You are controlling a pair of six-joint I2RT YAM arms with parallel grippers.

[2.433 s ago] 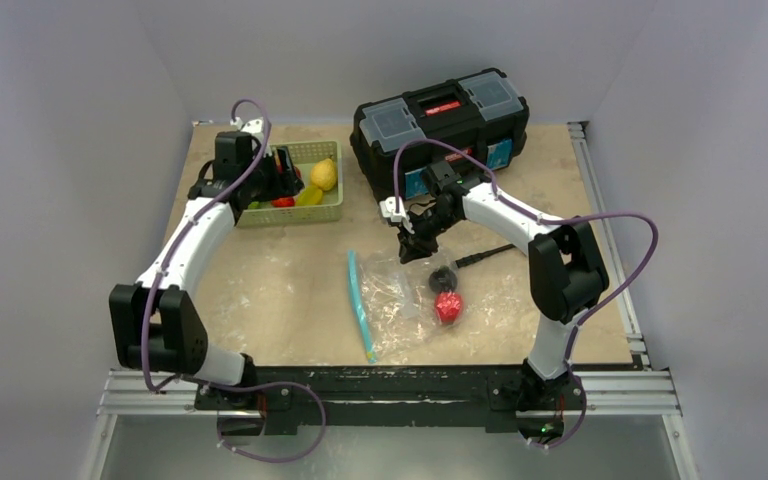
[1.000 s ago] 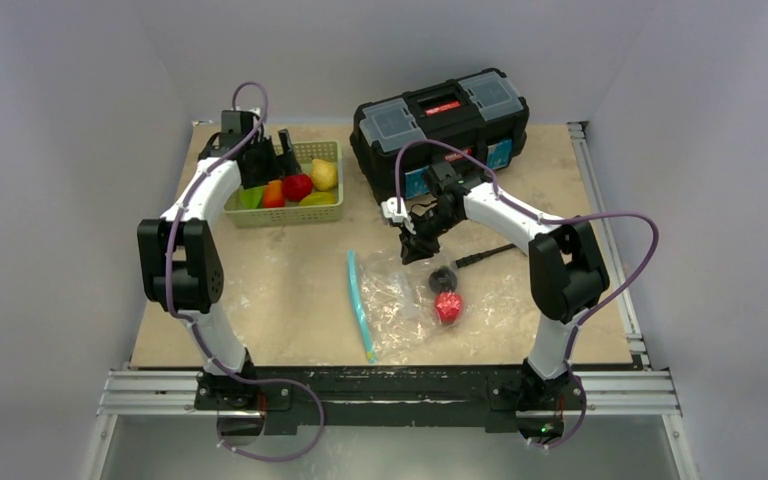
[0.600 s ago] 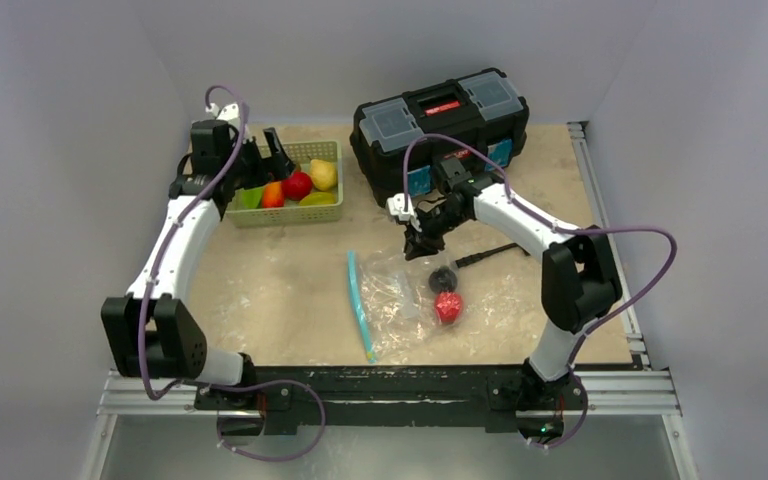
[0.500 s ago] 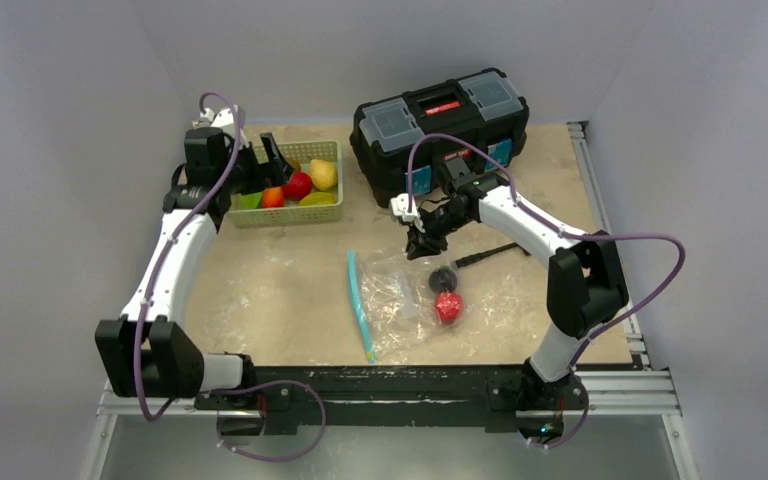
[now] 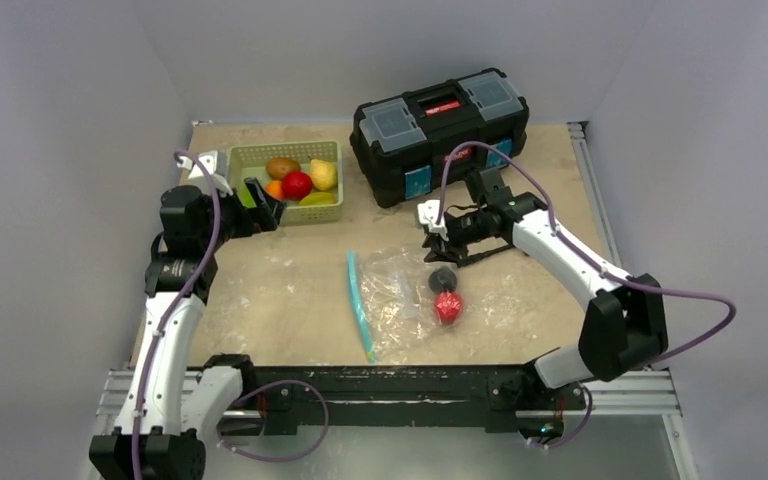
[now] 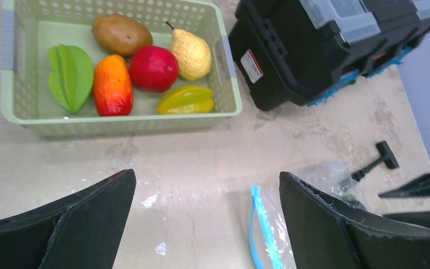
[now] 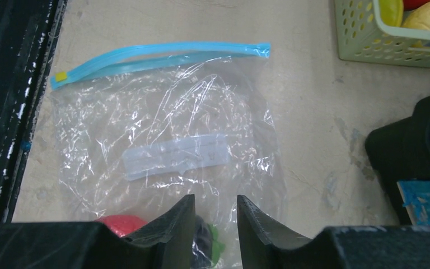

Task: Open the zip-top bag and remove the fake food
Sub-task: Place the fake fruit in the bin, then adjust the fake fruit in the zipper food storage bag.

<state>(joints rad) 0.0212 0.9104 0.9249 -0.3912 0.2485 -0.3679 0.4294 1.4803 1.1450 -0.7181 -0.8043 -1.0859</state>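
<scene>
The zip-top bag [image 5: 400, 300] is lying flat on the surface [image 5: 280, 290], near-middle, with its teal zip strip [image 5: 359, 300] running along the left edge. The fake food in it is bunched at the right end: a red piece [image 5: 448, 307] and a dark one with a bit of green [image 7: 210, 244]. Can't honestly tell from these views whether the zip is sealed or already parted. The right fingers [image 7: 168, 224] hover over that loaded end with only a slim gap and nothing in them. They're opening as they draw back up and away from the bag. The left fingers [image 6: 89, 218] are spread wide and empty, hanging just near-left of the green basket [image 6: 117, 124], which holds six pieces. Wide makes sense for chunky fruit. The black hammer [image 5: 485, 253] lies just beyond the bag, in front of the toolbox [image 5: 440, 115].
</scene>
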